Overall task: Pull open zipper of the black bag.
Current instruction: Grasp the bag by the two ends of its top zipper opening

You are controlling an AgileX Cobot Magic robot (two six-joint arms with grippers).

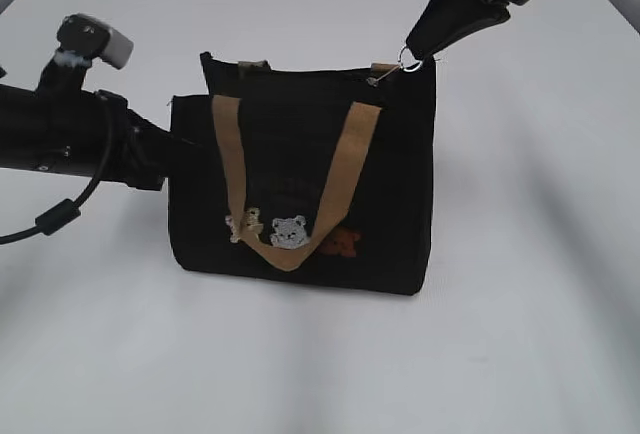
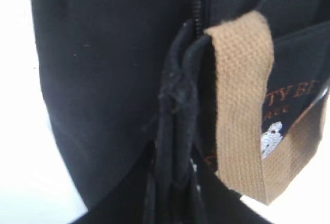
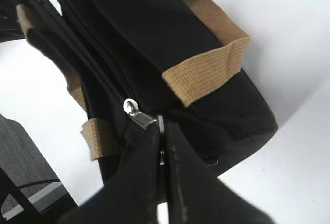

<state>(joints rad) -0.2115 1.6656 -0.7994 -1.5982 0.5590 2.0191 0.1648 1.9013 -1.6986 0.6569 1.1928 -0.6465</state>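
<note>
Exterior view: black bag (image 1: 300, 184) upright mid-frame on white bench (image 1: 520, 334) | right tool (image 1: 418, 56) clamped on zipper (image 3: 135, 114) ring, upper right | left tool (image 2: 175, 131) pinching bag's left-edge fabric

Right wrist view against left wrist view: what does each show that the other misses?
Only the right wrist view shows the small silver metal zipper pull with the right gripper shut on its ring. Only the left wrist view shows rust-orange lettering and bunched fabric. Both show the boxy black fabric bag, its zipper teeth and tan webbing handles.
</note>
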